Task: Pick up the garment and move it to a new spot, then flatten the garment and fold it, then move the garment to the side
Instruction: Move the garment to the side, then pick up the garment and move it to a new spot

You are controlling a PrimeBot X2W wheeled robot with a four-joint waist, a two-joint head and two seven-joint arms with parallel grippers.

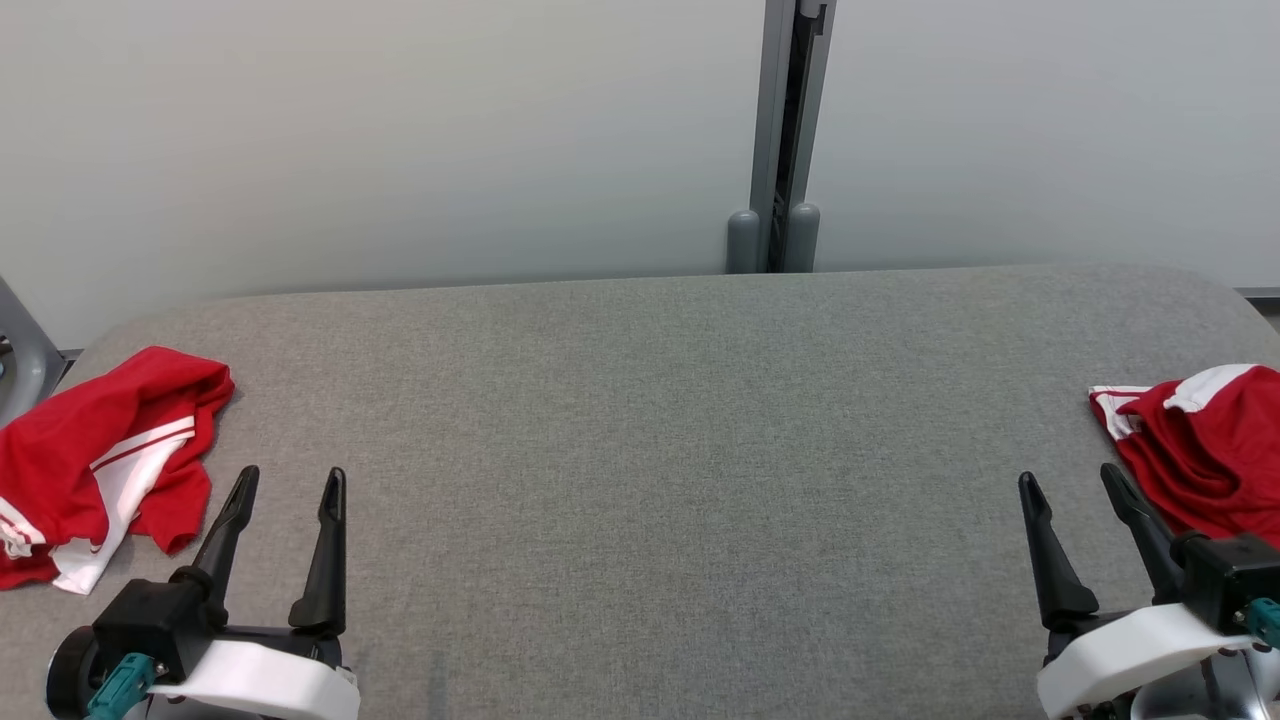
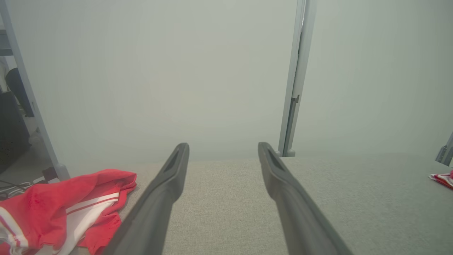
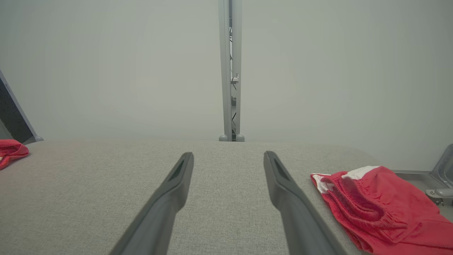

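The left gripper (image 1: pixel 290 478) and right gripper (image 1: pixel 1070 478) stand spread and empty over the grey table (image 1: pixel 640 450). A crumpled red-and-white garment (image 1: pixel 100 460) lies beside the left one, red shorts (image 1: pixel 1200 450) beside the right. Both are light, limp cloth, probably best pinched at a raised fold.

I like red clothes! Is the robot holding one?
No, the left end effector and right end effector are open and empty.

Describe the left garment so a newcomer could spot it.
Follow the grey table to its left end. There, beside the open left gripper, lies a crumpled red garment. Unlike the red garment at the right end, it shows a broad white panel across its front.
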